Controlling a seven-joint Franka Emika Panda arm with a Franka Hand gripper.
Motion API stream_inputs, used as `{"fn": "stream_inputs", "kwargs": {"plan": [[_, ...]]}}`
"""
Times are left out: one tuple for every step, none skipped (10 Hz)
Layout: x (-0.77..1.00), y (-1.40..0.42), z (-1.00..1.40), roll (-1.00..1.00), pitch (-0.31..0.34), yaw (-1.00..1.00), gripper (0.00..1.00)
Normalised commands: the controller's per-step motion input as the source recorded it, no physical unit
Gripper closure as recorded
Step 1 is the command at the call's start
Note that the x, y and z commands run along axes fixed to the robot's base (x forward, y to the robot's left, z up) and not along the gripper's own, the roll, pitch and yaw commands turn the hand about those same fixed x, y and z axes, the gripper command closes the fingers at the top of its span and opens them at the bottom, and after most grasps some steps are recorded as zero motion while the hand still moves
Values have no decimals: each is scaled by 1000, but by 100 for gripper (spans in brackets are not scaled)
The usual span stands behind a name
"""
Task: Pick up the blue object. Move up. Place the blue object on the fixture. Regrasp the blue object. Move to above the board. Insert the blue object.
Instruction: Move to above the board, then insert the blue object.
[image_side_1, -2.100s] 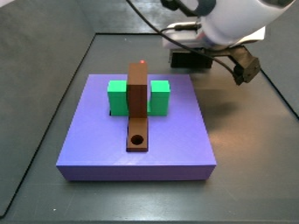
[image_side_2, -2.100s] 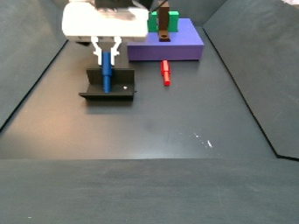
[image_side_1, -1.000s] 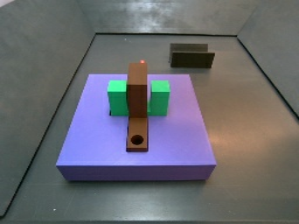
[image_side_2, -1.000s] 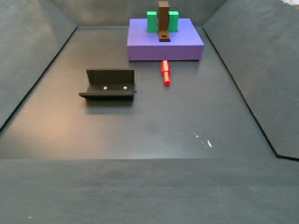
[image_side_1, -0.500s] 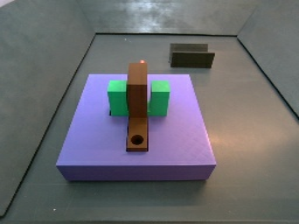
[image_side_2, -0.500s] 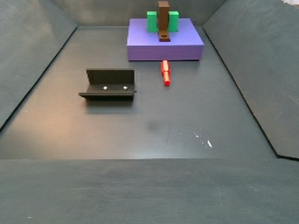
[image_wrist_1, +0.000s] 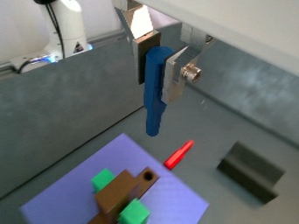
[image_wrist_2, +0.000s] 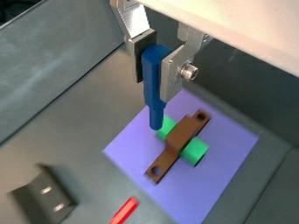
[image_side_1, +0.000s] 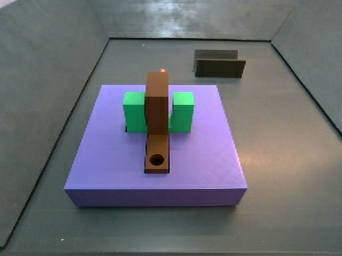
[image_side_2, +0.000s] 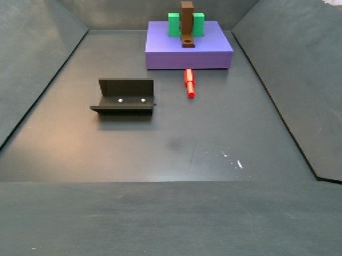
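Observation:
In both wrist views my gripper (image_wrist_1: 158, 74) (image_wrist_2: 158, 63) is shut on the blue object (image_wrist_1: 155, 105) (image_wrist_2: 153, 101), a slim bright-blue peg that hangs down below the fingers. It is held high in the air. The board (image_wrist_2: 179, 145) (image_side_1: 158, 115), a narrow brown plank with a round hole (image_side_1: 158, 160), lies far below on the lilac slab (image_side_1: 201, 160). The fixture (image_side_1: 219, 64) (image_side_2: 124, 97) (image_wrist_1: 250, 171) stands empty on the floor. Neither side view shows the gripper or the peg.
A green block (image_side_1: 134, 110) (image_wrist_2: 176, 129) sits under the board on the slab. A red stick (image_side_2: 190, 82) (image_wrist_1: 177, 156) lies on the floor between slab and fixture. Dark walls ring the floor.
About two seconds ago the gripper held the blue peg at the fixture; since then arm and peg have left both side views. Nothing else has moved.

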Motion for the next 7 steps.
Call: {"fn": "stream_inputs", "kwargs": {"plan": [[-50, 29, 6, -563, 6, -32, 100], [-33, 7, -10, -274, -9, -12, 100], [0, 0, 0, -13, 0, 0, 100], [0, 0, 0, -9, 0, 0, 100], [0, -26, 0, -269, 0, 0, 100], [0, -223, 0, -500, 0, 0, 100], [0, -331, 0, -500, 17, 0, 100]]}}
